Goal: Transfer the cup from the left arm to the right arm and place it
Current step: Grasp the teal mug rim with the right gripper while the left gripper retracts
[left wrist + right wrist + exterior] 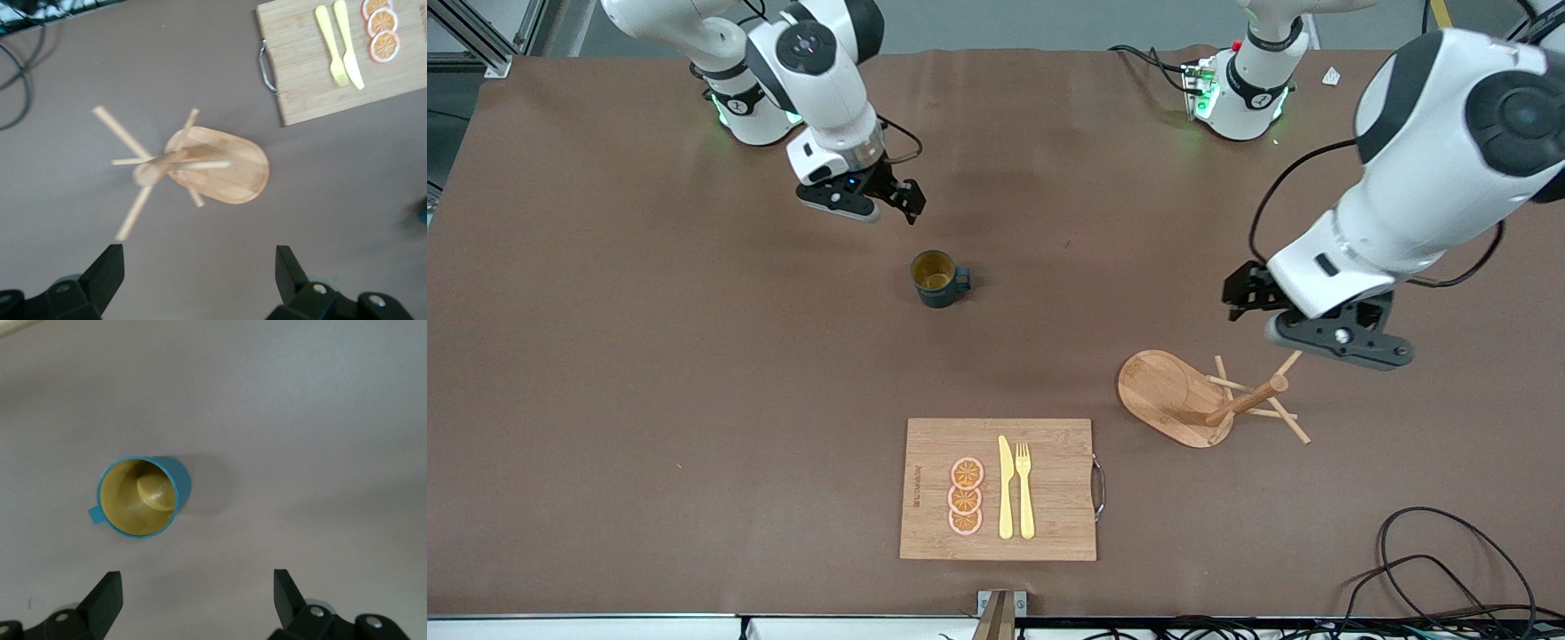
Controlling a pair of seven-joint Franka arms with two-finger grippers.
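— What's the room looking like from where you're standing?

— A wide brown table [649,356] is taking up nearly everything, with both white arms' bases sitting along its far edge and loose black cables [1449,569] trailing at the edge closest to the front camera, toward the left arm's end.

— And the mug?

— The small dark teal mug with smooth sides and a yellowish-gold inside [936,278] is standing upright on the bare tabletop, about mid-table, its loop handle pointing toward the left arm's end. Nothing is touching it.

— What is the right arm doing?

— The right gripper [889,197] is hanging in the air over the table just beside the mug, on the bases' side of it. Its black fingers [107,597] are spread wide and gripping nothing; its wrist camera is looking straight down into the mug [141,496].

— And the left one?

— The left gripper [1249,298] is hovering over the table close to a bamboo peg rack with an oval base and thin wooden pegs [1209,400]. Its fingers [103,273] are parted wide too, and empty. The rack [200,167] is showing between them in its wrist view.

— Anything else lying there?

— A rectangular bamboo cutting board with a metal handle [1049,524] is resting nearer the front camera than the mug. On it are lying a yellow plastic knife [1006,487], a yellow plastic fork [1024,489] beside it, and three orange slices [966,496] in a row.
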